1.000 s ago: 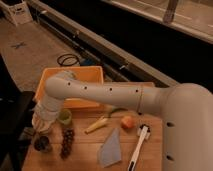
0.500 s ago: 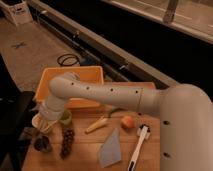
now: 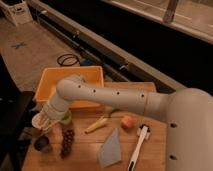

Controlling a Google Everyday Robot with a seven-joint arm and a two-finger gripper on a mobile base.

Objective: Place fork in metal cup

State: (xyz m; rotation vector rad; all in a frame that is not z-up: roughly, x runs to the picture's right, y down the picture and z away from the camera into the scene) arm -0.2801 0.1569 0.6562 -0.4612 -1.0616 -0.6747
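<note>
Wooden table (image 3: 150, 155) taken as landmark. White arm (image 3: 115, 97) reaching from lower right across table toward its left edge, wrist bent down over left front part. Gripper (image 3: 46, 126) low near left edge of table, just above and right of metal cup (image 3: 43, 144); fingers visible below wrist, but open or closed: cannot tell. Fork not to be picked out w/ certainty, maybe hidden at gripper; position cannot be told.

Metal cup standing upright at front-left corner of table, very close to left edge, dark inside visible. White cup (image 3: 38, 121) just behind it, also at left edge, partly covered by wrist. Green cup (image 3: 65, 119) beside wrist, a bit more inward. Dark grape bunch (image 3: 66, 141) lying right of metal cup, near but apart.

Orange bin (image 3: 47, 82) at back-left of table, reaching to back edge, arm passing over its front wall. Banana (image 3: 96, 125) lying in mid table, tilted. Small orange fruit (image 3: 128, 122) right of banana. Grey-blue cloth (image 3: 110, 149) toward front edge, middle. White-handled brush (image 3: 137, 148) right of cloth, running toward front edge.

Open room: bare wood betw. grapes and cloth, and strip behind brush near right edge. Left of table only dark floor and dark object (image 3: 12, 117), tight beside left edge.
</note>
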